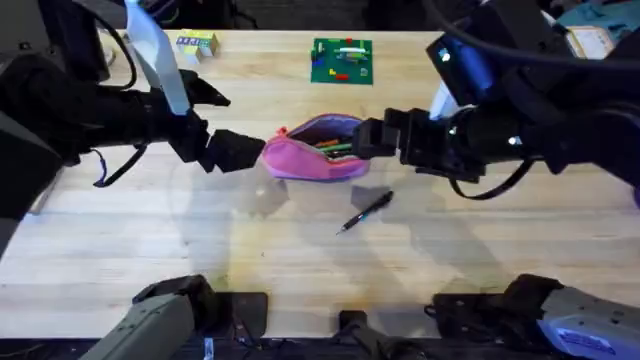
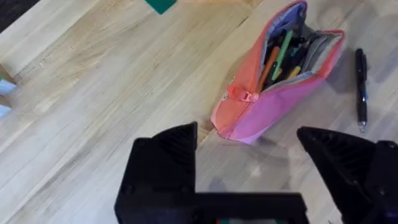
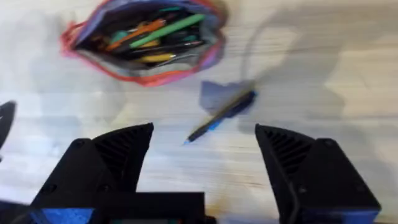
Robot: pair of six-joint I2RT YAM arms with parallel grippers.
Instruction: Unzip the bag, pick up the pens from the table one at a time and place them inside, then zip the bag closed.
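The pink bag (image 1: 315, 155) lies unzipped in the middle of the table (image 1: 120, 240); its open mouth shows a bluish-grey lining. Inside it lies a light green pen (image 3: 168, 30) among several other pens. A black pen (image 1: 365, 211) lies loose on the wood just in front of the bag. My left gripper (image 1: 240, 152) is open at the bag's left end, close to the small pink zipper pull (image 2: 239, 94). My right gripper (image 1: 372, 138) hovers open at the bag's right end, above the black pen (image 3: 221, 116), with nothing in it.
A green board (image 1: 342, 60) with small parts sits at the back centre. A small yellow and white box (image 1: 196, 43) is at the back left. Bare wood stretches across the front, left and right of the bag.
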